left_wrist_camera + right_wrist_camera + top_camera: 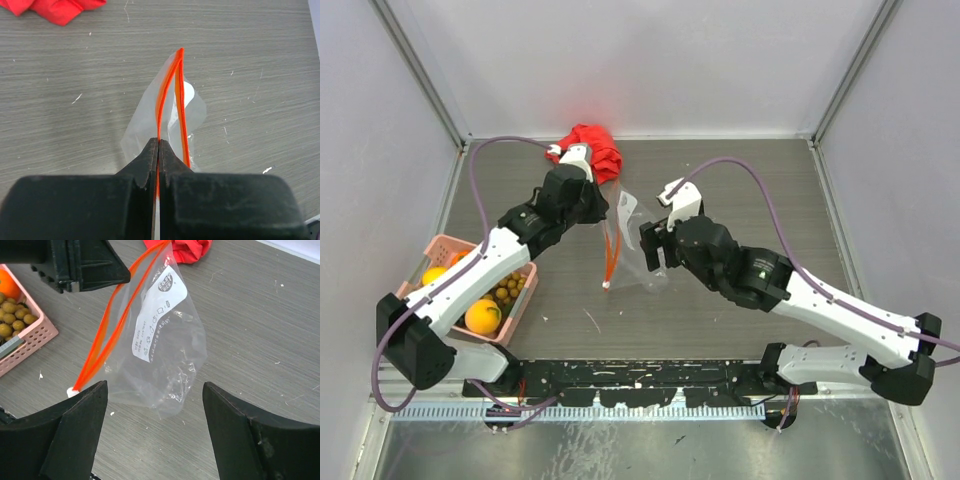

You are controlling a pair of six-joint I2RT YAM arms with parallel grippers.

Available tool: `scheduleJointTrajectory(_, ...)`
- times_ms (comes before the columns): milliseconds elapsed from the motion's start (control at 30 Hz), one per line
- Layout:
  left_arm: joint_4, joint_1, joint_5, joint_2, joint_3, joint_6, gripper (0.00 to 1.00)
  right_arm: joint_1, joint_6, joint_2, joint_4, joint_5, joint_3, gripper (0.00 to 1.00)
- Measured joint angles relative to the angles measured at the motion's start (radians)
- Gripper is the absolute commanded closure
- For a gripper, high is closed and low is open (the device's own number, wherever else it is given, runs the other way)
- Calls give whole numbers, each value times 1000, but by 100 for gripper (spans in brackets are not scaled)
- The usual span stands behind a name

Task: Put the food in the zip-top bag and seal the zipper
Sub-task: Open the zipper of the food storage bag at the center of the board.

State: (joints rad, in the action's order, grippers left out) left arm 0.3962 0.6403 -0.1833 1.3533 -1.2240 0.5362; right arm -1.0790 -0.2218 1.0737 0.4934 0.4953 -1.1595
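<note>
The clear zip-top bag (638, 250) hangs in mid-table with its mouth slightly parted. My left gripper (159, 142) is shut on one side of the orange-red zipper (167, 85) and holds the bag (165, 350) up by it. My right gripper (155, 387) stands wide open just beside the bag, with nothing between its fingers. The food lies in the pink basket (450, 243) at the left: an orange (483, 316), a lemon (434, 275) and olive-brown grapes (510, 290). The bag looks empty.
A red cloth (592, 150) lies bunched at the back, behind the left gripper. The left arm stretches over the basket. White crumbs dot the grey table (750, 190). Grey walls close in the back and both sides.
</note>
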Motion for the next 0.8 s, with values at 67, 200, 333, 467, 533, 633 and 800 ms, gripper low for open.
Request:
scheduleJointTrajectory(67, -1, 4, -9, -12, 0, -9, 100, 0, -21, 36, 17, 19, -30, 18)
scheduleJointTrajectory(200, -7, 22, -22, -41, 0, -11, 100, 0, -54, 116, 3, 45, -63, 18)
scheduleJointTrajectory(333, -18, 43, -31, -48, 0, -10, 100, 0, -78, 192, -39, 47, -63, 20)
scheduleJointTrajectory(467, -18, 61, -39, -64, 4, -10, 100, 0, -95, 254, -92, 70, -63, 23)
scheduleJointTrajectory(533, -18, 66, -43, -79, 6, -10, 100, 5, -97, 274, -120, 83, -59, 26)
scheduleJointTrajectory(633, -19, 68, -51, -105, 15, -9, 100, 23, -103, 284, -159, 82, -42, 29)
scheduleJointTrajectory(800, -18, 69, -60, -111, 16, -6, 100, 76, -117, 303, -217, 63, -28, 32)
